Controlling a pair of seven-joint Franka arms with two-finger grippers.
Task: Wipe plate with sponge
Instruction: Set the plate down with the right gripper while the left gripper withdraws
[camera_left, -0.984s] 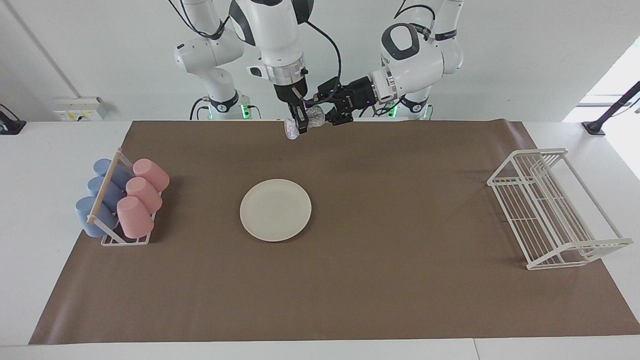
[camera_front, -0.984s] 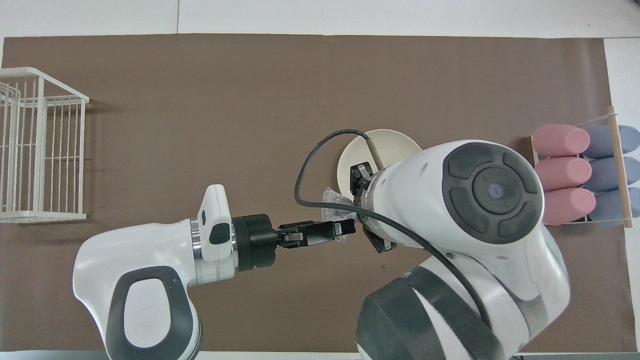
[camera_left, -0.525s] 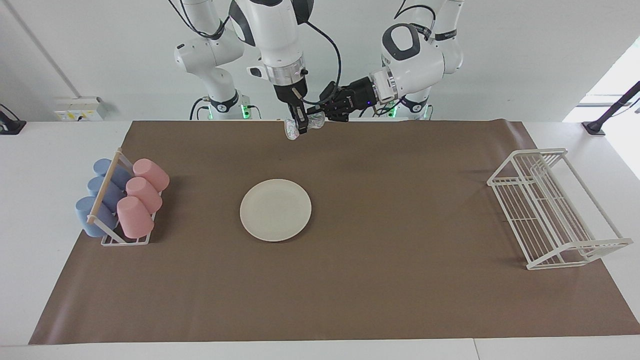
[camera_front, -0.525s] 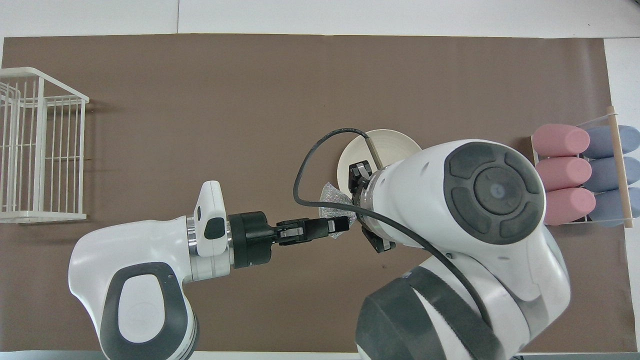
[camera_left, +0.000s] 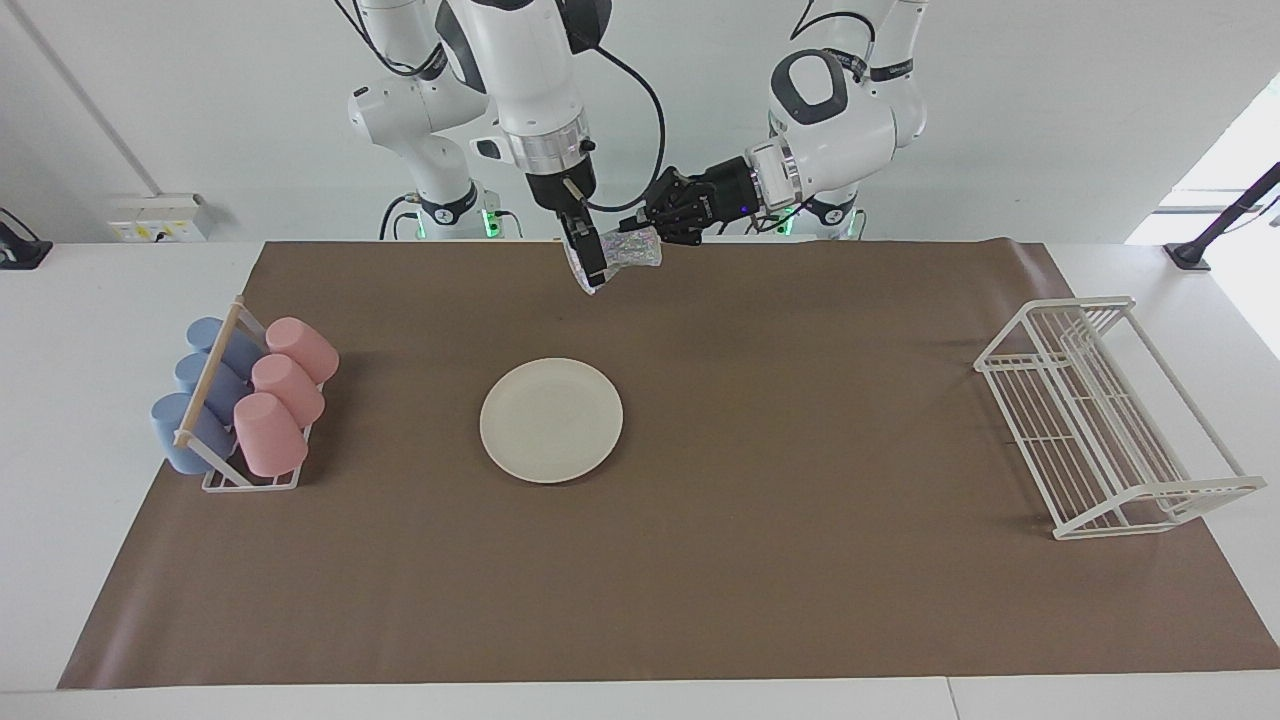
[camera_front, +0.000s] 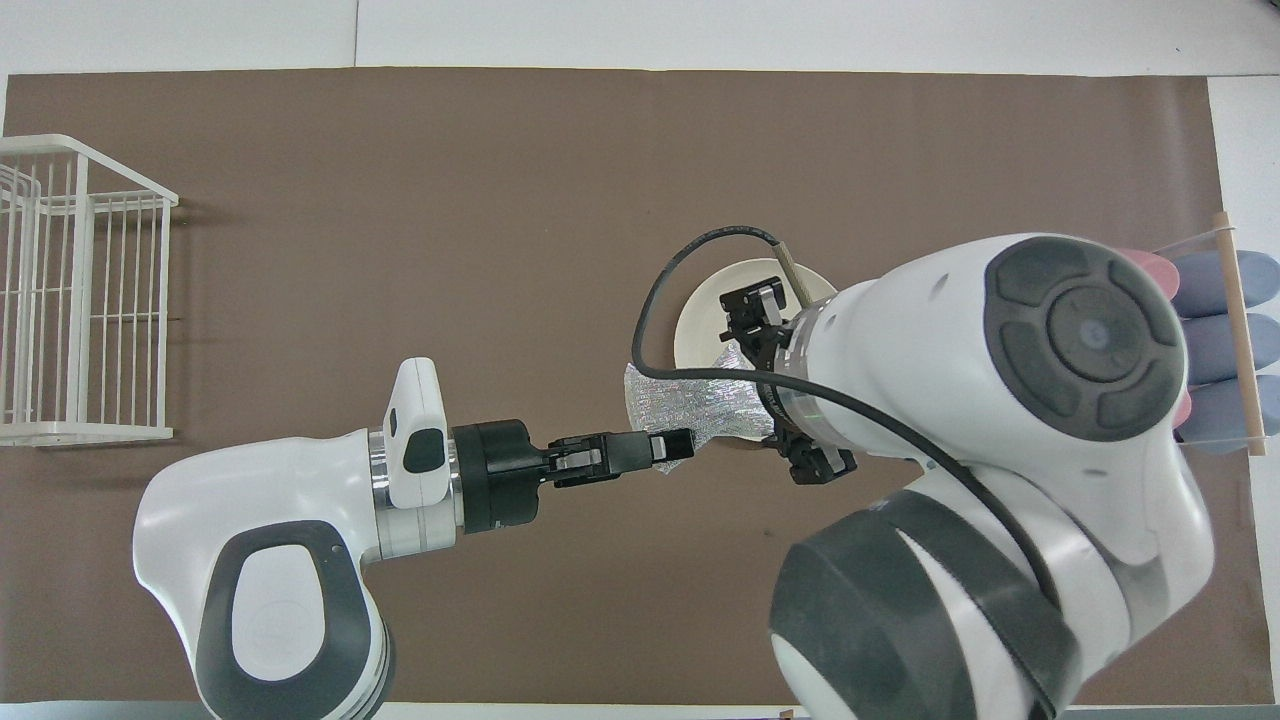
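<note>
The sponge (camera_left: 628, 248) sits gripped in the left gripper (camera_left: 655, 237); the right gripper is wide open.

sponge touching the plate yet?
No. In the facing view the sponge hangs in the air at the left gripper, up by the robots, while the plate lies bare on the brown mat.

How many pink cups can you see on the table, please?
3, lying in a row in the small rack at the right arm's end of the table: one nearest the robots, one in the middle, one farthest. None seem hidden.
</note>
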